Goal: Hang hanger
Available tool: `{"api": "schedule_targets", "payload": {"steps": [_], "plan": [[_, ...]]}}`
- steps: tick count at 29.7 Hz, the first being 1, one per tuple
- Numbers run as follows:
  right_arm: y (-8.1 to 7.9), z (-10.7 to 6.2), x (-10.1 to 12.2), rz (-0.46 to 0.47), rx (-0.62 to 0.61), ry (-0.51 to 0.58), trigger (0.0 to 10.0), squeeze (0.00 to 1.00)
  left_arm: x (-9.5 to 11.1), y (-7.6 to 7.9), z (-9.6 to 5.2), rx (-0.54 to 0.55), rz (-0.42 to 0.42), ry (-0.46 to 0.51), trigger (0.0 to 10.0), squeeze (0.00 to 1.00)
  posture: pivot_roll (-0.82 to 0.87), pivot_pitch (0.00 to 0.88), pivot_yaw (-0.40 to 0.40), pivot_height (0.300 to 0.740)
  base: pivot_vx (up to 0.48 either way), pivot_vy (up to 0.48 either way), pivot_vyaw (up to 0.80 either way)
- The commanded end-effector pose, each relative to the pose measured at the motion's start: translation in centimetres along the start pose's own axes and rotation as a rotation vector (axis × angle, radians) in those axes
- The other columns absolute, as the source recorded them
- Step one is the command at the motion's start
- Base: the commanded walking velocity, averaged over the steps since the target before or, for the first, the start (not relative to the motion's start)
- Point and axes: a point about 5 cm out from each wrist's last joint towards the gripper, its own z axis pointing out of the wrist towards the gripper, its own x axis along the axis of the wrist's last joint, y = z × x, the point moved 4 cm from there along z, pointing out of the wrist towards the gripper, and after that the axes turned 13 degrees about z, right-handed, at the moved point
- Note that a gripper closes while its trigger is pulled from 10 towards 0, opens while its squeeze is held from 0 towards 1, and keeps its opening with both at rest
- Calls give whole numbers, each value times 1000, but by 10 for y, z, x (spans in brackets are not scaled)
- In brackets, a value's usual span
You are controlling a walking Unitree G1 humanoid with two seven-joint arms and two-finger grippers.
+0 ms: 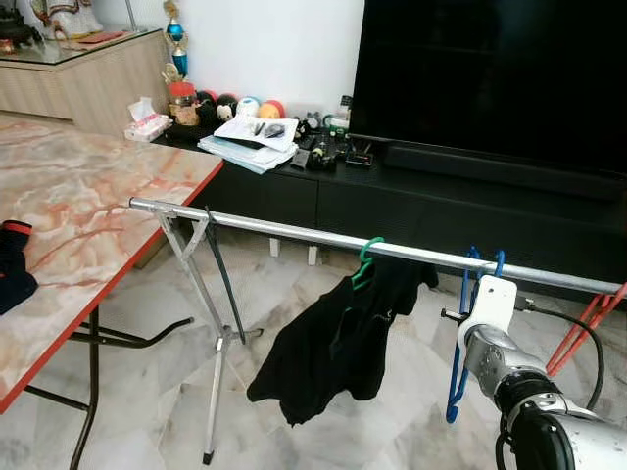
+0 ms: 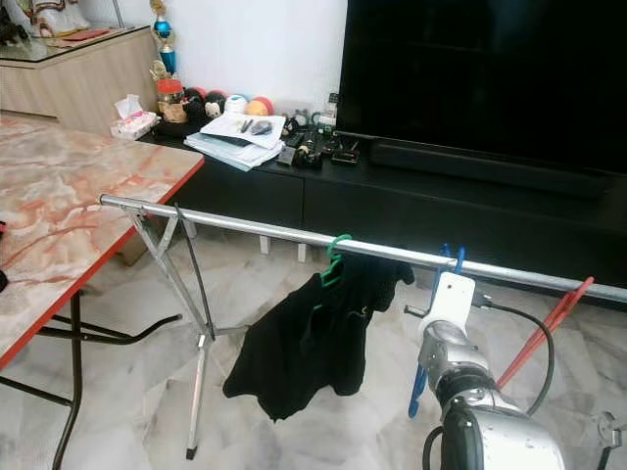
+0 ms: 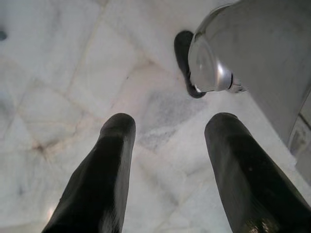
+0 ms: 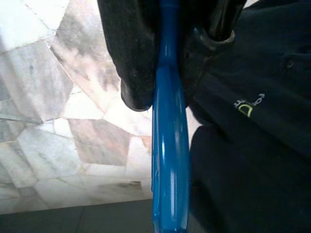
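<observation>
On the drying-rack rail, beside the black shirt, the right gripper is gripping the hooked-on blue hanger with fingers clamped, probably needing release next, while the left gripper is hanging spread and empty.

Right arm: silver metal segments, black ring joint, white plastic wrist housing; black cable loops off the wrist. Both grippers carry long black fingers, glossy, rounded tips. Rounded silver body part with polished dome.

Glossy plastic hanger, shiny metal rail
</observation>
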Motion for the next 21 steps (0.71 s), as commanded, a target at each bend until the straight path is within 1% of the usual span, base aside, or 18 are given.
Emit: {"api": "schedule_targets", "payload": {"steps": [1,6,8,12,13,14,15,18,21], "plan": [[-1,0,2,0,-2,-2,10000,0,1,6,1,-8,12,-6,10000,0,288,26,4,740,0,0,0],[1,0,0,-17,-3,2,10000,0,2,12,2,-12,18,-9,10000,0,301,41,8,740,0,0,0],[1,0,0,-12,-4,6,10000,0,-3,16,2,-16,21,-14,10000,0,311,58,11,740,0,0,0],[1,0,0,-13,-7,6,10000,0,-11,17,0,-20,24,-19,10000,0,316,66,13,740,0,0,0],[1,0,-1,-19,-8,4,10000,0,-25,15,-4,-21,23,-25,10000,0,317,76,15,740,0,0,0],[1,0,-2,-24,-9,1,10000,0,-47,11,-13,-23,24,-35,10000,0,318,82,16,740,0,0,0],[1,0,-2,-23,-9,1,10000,0,-56,11,-17,-24,25,-37,10000,0,319,86,17,740,0,0,0],[1,0,-2,-24,-8,3,10000,0,-69,11,-22,-27,28,-39,10000,0,321,92,17,740,0,0,0],[1,0,-2,-28,-8,3,10000,0,-71,14,-24,-36,33,-35,10000,0,322,98,15,740,0,0,0]]}}
